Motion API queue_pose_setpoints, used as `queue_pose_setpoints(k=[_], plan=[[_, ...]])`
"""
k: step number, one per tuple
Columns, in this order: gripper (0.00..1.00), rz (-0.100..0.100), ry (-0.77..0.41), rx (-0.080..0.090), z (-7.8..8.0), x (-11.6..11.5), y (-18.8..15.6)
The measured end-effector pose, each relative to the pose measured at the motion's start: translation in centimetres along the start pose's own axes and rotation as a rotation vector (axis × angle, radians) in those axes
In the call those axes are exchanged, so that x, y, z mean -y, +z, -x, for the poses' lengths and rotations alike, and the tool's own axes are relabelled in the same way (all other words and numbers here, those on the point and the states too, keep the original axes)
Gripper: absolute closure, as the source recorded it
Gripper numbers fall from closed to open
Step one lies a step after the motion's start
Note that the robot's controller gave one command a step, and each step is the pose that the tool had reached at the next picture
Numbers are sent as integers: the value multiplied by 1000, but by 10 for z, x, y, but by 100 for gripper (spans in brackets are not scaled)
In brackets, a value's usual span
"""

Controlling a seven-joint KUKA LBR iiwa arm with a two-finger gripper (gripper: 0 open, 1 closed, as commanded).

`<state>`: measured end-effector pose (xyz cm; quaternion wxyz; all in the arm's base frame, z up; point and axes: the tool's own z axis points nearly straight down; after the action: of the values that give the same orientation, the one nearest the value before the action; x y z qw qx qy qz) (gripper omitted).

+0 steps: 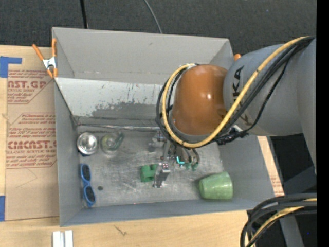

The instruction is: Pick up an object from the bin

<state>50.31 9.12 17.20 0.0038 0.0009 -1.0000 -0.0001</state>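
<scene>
1. Arm (277, 96) reaches in from the view's right, over the right wall of the bin (139, 50). The orange cover (199, 104) on its wrist hangs over the middle of the bin floor. Yellow and black cables (169, 94) loop round the cover.
2. Pincer (162, 175) points down from under the cover, low over the floor, between the bin's middle and its near edge.
3. Pincer state: cannot tell whether it is spread or pressed together, because its parts overlap from this angle. Nothing is visibly pinched.
4. Green block (148, 173): small, dark green, angular. It lies on the floor just beside the pincer, on the side toward the left wall. Cannot tell whether the two touch. It is the nearest thing to the pincer.
5. Green lump (216, 186): pale green, rounded, larger than the block. It lies near the near right corner, apart from the pincer.
6. Can (87, 143): silver, round top up, near the left wall about halfway along it.
7. Cup (110, 142): clear, just beside the can on the side toward the bin's middle.
8. Sunglasses (86, 184): blue, lying along the left wall toward the near left corner, well apart from the pincer.
9. The floor between these items is bare, scuffed metal.
</scene>
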Motion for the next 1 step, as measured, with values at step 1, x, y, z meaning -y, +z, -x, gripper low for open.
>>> queue_pose_setpoints(k=[1], plan=[[0,2,19,14,28,17,97]])
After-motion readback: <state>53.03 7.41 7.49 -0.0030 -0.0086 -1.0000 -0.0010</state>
